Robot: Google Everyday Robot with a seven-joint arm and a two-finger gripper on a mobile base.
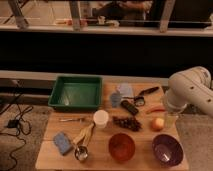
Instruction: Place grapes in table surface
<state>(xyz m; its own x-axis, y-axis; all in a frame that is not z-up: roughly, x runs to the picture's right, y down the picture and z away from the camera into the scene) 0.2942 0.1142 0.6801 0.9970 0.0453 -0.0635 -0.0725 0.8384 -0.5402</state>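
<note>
The grapes [126, 122] lie on the table surface [100, 152], left of the right-edge jaws (state: cannot tell).

The table [102, 150] is crowded. The grapes [126, 122] are hemmed in, with a white cup [101, 119] just to their left, a black remote [129, 107] behind, a round fruit [158, 123] to the right and an orange bowl [121, 146] in front. From above they lie uncovered. The gripper [171, 119] hangs at the table's right edge beside the fruit, and the arm fills that side. Bare wood shows at the left front corner and between the cup and the orange bowl. A green tray [75, 92] takes up the back left.
</note>
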